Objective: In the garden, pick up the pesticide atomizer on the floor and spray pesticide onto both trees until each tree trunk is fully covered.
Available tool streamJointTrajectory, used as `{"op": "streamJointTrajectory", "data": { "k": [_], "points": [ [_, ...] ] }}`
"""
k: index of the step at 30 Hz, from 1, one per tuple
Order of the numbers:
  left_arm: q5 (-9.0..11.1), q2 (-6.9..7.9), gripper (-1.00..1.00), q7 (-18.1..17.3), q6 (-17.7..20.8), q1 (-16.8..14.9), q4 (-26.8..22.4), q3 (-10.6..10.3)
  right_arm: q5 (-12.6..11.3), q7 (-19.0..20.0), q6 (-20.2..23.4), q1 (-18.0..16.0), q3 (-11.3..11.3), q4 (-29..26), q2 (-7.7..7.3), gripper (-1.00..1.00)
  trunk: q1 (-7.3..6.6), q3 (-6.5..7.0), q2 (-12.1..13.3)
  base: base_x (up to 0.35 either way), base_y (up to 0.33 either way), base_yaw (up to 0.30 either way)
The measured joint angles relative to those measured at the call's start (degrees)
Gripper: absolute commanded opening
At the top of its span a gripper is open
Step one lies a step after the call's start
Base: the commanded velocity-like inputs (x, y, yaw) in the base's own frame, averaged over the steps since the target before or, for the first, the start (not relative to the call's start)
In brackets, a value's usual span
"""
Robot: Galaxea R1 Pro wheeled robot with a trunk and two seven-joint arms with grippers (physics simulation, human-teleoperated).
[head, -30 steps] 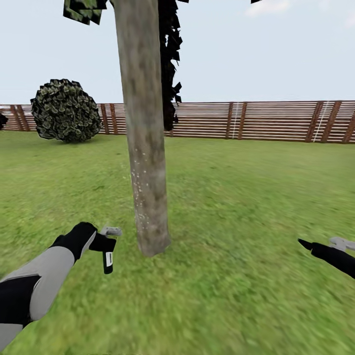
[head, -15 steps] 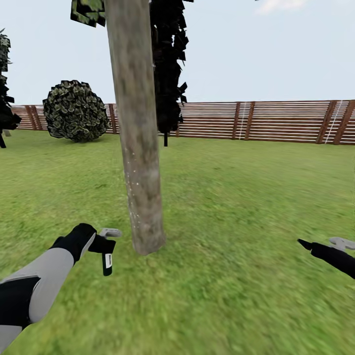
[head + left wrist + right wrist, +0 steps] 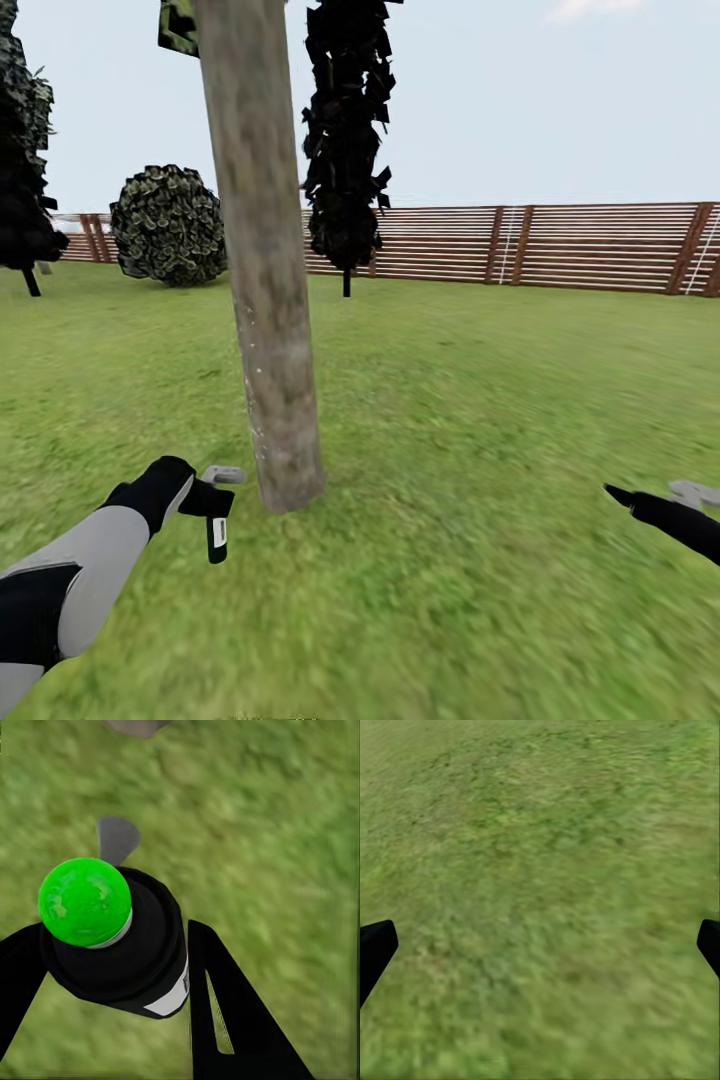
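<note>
The pesticide atomizer, a black bottle with a grey nozzle and a round green cap, hangs in my left gripper, which is shut on it low at the left. It sits just left of the base of a tree trunk, a thick mottled grey-brown column rising out of the picture, with a scrap of leaf crown at the top. The atomizer shows between the black fingers over grass. My right gripper is low at the right, open, with only lawn between its fingertips.
Green lawn spreads all around. A brown slat fence runs across the back. A dark narrow conifer stands behind the trunk, a round shrub to its left, and another dark tree at the far left.
The whole view has shifted: the trunk has slid left in the picture while the shrub, conifer and fence slid right. Both arms keep their places, the atomizer still held.
</note>
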Motion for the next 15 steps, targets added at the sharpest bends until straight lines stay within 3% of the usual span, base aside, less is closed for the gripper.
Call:
{"op": "streamJointTrajectory", "data": {
  "k": [10,15],
  "points": [
    [0.1,0.00,-1.00,0.0,-0.1,0.0,-0.1,0.1,0.0,0.0,0.0,0.0,0.0,0.0,0.00,1.00,0.00,0.00,0.0,0.022,-0.317,0.249],
    [0.1,0.03,-1.00,0.0,-0.1,0.0,-0.1,0.9,0.0,0.0,0.0,0.0,0.0,0.0,0.00,1.00,0.00,0.00,0.0,0.127,-0.320,0.068]
  ]
}}
